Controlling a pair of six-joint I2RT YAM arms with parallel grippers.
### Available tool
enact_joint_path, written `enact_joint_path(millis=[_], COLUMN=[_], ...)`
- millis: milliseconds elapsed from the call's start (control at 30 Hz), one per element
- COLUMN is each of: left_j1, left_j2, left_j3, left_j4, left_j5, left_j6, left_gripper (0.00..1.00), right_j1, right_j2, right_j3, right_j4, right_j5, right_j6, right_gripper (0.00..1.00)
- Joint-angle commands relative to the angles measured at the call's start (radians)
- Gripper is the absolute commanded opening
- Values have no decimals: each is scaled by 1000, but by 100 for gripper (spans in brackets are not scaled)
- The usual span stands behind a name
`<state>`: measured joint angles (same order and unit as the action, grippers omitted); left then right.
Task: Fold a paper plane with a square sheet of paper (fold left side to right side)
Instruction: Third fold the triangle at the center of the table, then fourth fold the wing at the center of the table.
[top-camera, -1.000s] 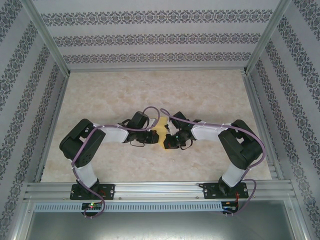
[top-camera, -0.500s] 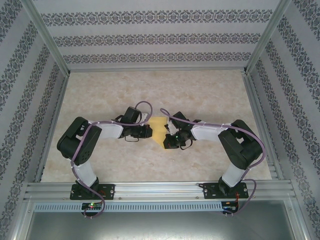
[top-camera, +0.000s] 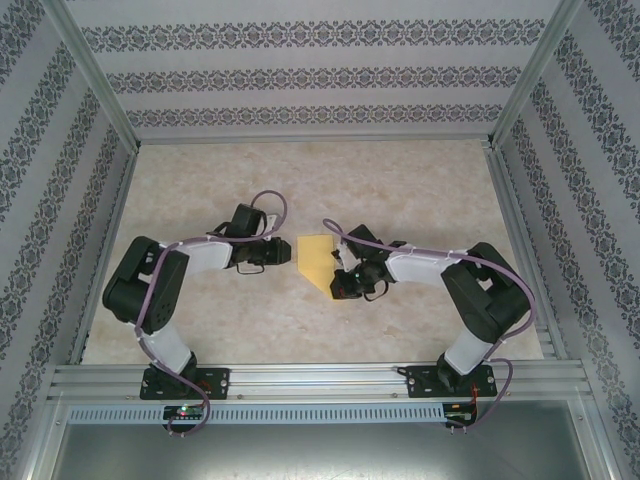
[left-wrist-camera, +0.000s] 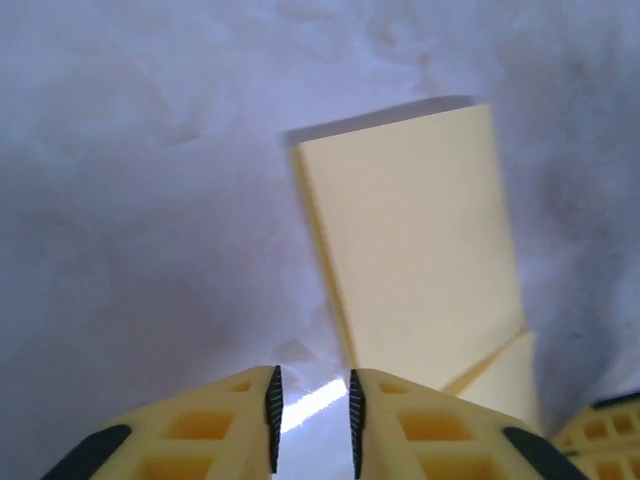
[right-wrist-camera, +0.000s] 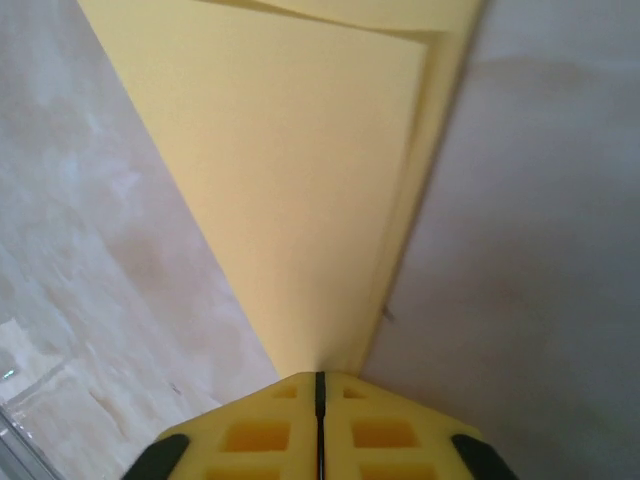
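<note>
Fingers first: the left fingers (left-wrist-camera: 225, 425) stand a narrow slit apart with nothing between them, and the folded sheet of paper (left-wrist-camera: 420, 250) lies flat just ahead, to their right. The right fingers (right-wrist-camera: 255, 435) are pressed together at the sheet's pointed corner, touching it; whether they pinch it is unclear. The paper looks light, limp and easily creased, and is likely to slide on the smooth tabletop (top-camera: 400, 190). A free edge seems the best hold.

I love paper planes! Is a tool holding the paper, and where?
The right tool pinches the yellow paper by its pointed tip; the left tool holds nothing.
</note>
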<state>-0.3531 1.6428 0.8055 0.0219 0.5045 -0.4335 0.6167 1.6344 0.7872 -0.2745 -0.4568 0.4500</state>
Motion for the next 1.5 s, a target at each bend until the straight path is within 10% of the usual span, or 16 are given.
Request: enact_joint_path(millis=[0,233,467,933,1467], left_j1=[8,-7,-45,-113,-162], left_j2=[-104,-230,-247,-116,-17], left_j3=[-60,-206,-239,-167,-82], left_j4=[5,115,169,219,220], left_j5=[38,93,73,89,91], left_j6=[-91,-312,-430,-471,-479], left_gripper=[34,48,55,57,57], right_j1=[-24,-75,-75,-81,-104], right_j2=[-82,-128,-6,62,24], right_j3=[-2,12,46,24,-6], right_j4=[2,105,191,258,248], right_j5=[40,19,-38,-39,-23], right_j6=[-58,-150,-143,-120,-122], right_gripper=[19,47,51,0,0])
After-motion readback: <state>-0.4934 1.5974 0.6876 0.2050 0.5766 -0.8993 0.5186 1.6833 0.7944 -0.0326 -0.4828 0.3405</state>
